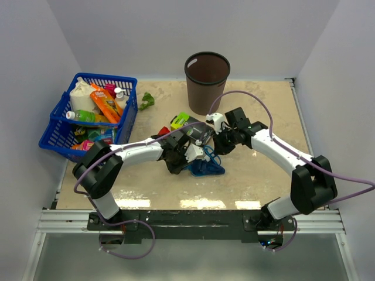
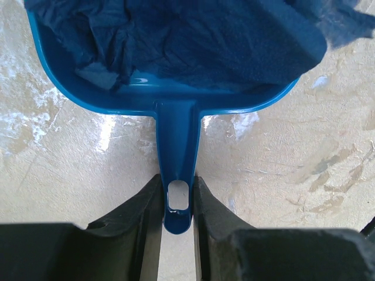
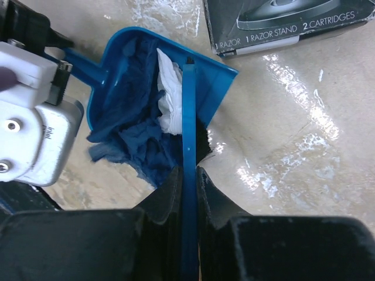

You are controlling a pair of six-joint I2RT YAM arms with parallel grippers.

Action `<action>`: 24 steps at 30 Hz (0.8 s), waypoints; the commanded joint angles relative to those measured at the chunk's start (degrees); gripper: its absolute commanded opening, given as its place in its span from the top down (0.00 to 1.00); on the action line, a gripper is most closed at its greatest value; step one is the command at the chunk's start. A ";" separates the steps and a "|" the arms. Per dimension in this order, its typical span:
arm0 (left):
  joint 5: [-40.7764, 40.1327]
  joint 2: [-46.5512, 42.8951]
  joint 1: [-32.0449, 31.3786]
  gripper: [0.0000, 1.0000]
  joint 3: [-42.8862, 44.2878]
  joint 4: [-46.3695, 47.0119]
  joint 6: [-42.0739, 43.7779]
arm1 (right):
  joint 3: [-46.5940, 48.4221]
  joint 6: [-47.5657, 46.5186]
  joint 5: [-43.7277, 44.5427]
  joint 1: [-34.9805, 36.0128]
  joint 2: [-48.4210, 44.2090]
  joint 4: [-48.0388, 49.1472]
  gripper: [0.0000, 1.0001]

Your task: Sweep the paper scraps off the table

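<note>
My left gripper is shut on the handle of the blue plastic dustpan, which rests on the sandy table. Crumpled blue paper scraps fill the pan. My right gripper is shut on a thin blue brush, whose head reaches into the dustpan. A white scrap and blue scraps lie in the pan, some blue paper spilling over its edge. In the top view both grippers meet at the dustpan mid-table. A green scrap lies apart near the basket.
A black-and-lime box lies just behind the dustpan and also shows in the right wrist view. A brown waste bin stands at the back. A blue basket of bottles and packets sits at the left.
</note>
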 commanded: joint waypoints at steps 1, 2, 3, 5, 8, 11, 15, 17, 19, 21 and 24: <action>2.52 1.32 -0.21 1.00 0.37 0.47 -0.48 | 2.74 4.47 -2.93 0.26 0.26 -0.38 1.00; 3.40 0.89 -0.20 1.00 -0.16 0.99 -0.05 | 3.26 4.47 -2.06 0.09 0.26 -0.38 1.00; 4.11 -0.42 -0.12 1.00 -1.56 2.47 0.04 | 3.53 4.38 -1.52 0.09 0.09 -0.47 1.00; 4.64 -1.40 -0.20 1.00 -2.97 3.89 0.48 | 4.49 4.38 -0.64 0.18 0.00 -0.91 1.00; 4.55 -2.72 0.06 1.00 -4.47 6.18 0.83 | 5.29 1.92 -0.64 0.18 -0.18 -2.92 1.00; 5.43 -3.16 0.32 1.00 -4.74 7.50 1.62 | 5.99 0.08 0.50 0.09 -0.62 -5.65 1.00; 6.48 -3.69 0.76 1.00 -5.00 9.51 2.41 | 8.01 -3.52 1.38 0.00 -1.93 -10.30 1.00; 6.31 -3.51 1.02 1.00 -5.26 10.05 2.85 | 8.80 -5.19 2.25 0.00 -2.37 -11.45 1.00; 6.84 -3.16 1.03 1.00 -5.35 10.49 3.12 | 9.16 -5.64 4.71 0.00 -3.08 -11.63 1.00; 7.97 -3.33 1.11 1.00 -5.61 11.01 3.47 | 10.21 -6.69 5.07 0.00 -3.60 -11.81 1.00; 9.12 -3.86 1.11 1.00 -6.05 11.98 3.82 | 11.35 -6.08 5.86 0.00 -4.13 -11.63 1.00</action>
